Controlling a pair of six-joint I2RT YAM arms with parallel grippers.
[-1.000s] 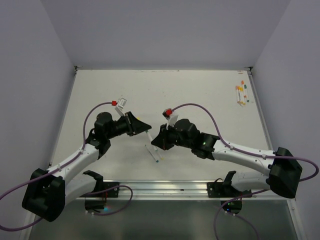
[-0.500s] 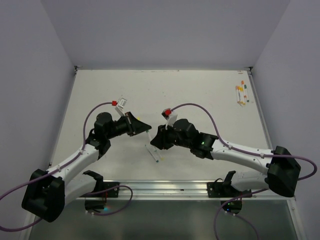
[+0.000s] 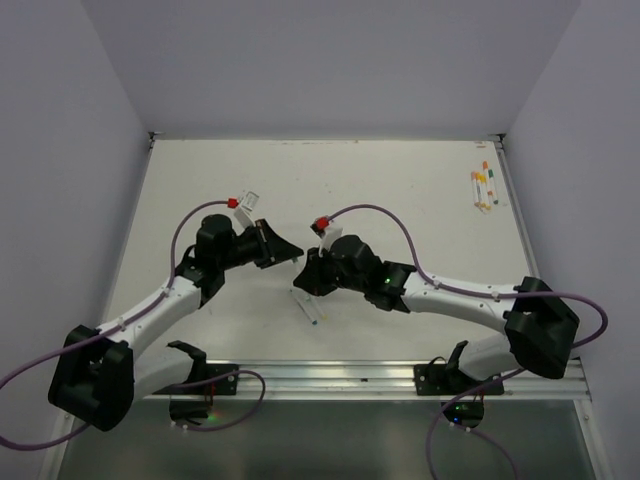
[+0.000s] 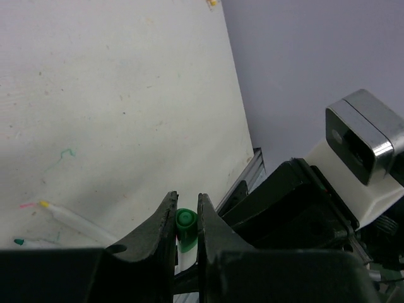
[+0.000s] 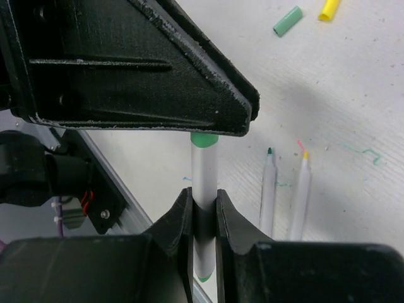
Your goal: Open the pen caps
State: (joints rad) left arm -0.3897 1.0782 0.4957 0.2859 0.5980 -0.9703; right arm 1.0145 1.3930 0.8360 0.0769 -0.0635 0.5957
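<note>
Now | I'm pinching small green plastic cap [image 4: 185,227] w/ left gripper [image 4: 185,212], right gripper [image 5: 203,203] clamping thin white pen barrel [image 5: 203,165] | 2 uncapped pens [image 5: 267,189] lying by, capped bunch [image 3: 481,188] waiting.

The white-and-black left arm [image 3: 150,312] rises from its base and bends inward toward the middle; its black two-finger left claw [image 4: 185,211] is clamped on a small green plastic pen cap [image 4: 185,222]; the white-and-black right arm [image 3: 460,297] stretches low to the left; its black right claw [image 5: 203,201] is pinched around a thin white pen barrel [image 5: 203,170]; both claws meet tip to tip.
</note>
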